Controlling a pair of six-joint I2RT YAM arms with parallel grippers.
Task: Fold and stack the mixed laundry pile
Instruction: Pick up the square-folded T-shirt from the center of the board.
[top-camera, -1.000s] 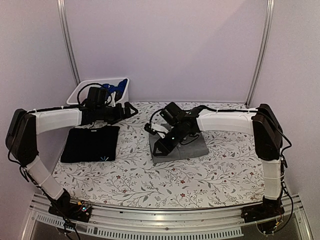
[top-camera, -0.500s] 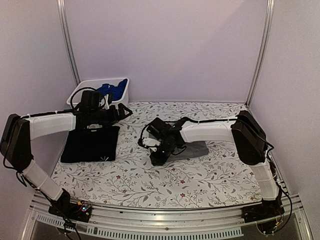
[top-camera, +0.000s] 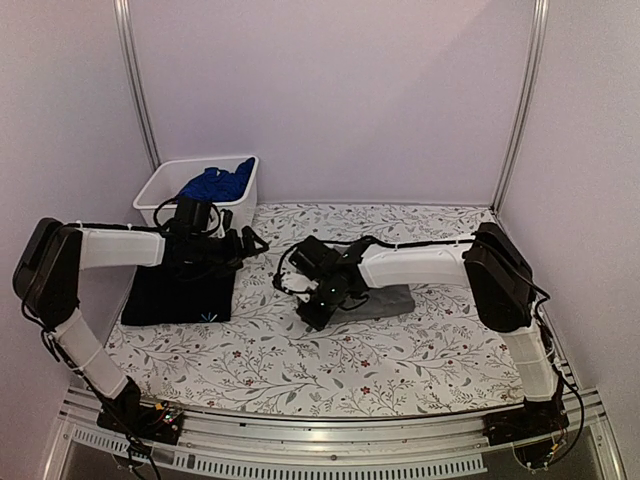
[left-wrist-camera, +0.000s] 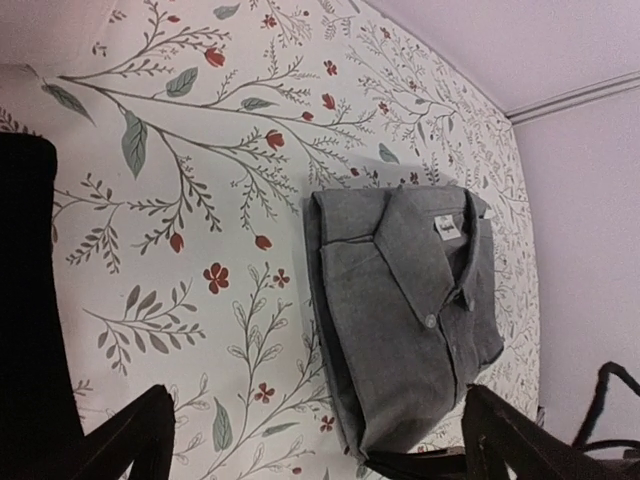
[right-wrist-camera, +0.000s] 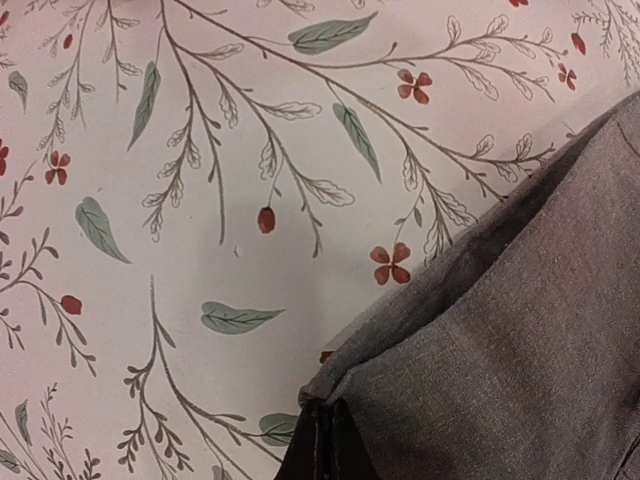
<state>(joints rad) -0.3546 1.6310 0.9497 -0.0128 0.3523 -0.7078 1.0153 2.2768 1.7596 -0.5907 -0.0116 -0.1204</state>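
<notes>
Floral-print worktop (top-camera: 420, 350), lilac walls behind; a white bin (top-camera: 160, 185) at the far left corner holds the blue garment (top-camera: 215, 183). The black T-shirt (top-camera: 180, 295) lies folded flat on the left of the worktop, and the left fingers (top-camera: 248, 242) hang just past its far right corner, spread fully wide with nothing in them. The grey shirt (left-wrist-camera: 410, 320) lies folded near centre, collar and buttons up, well apart from the T-shirt; the right fingers (right-wrist-camera: 322, 440) are closed tight, pinching the cloth at its near left corner.
</notes>
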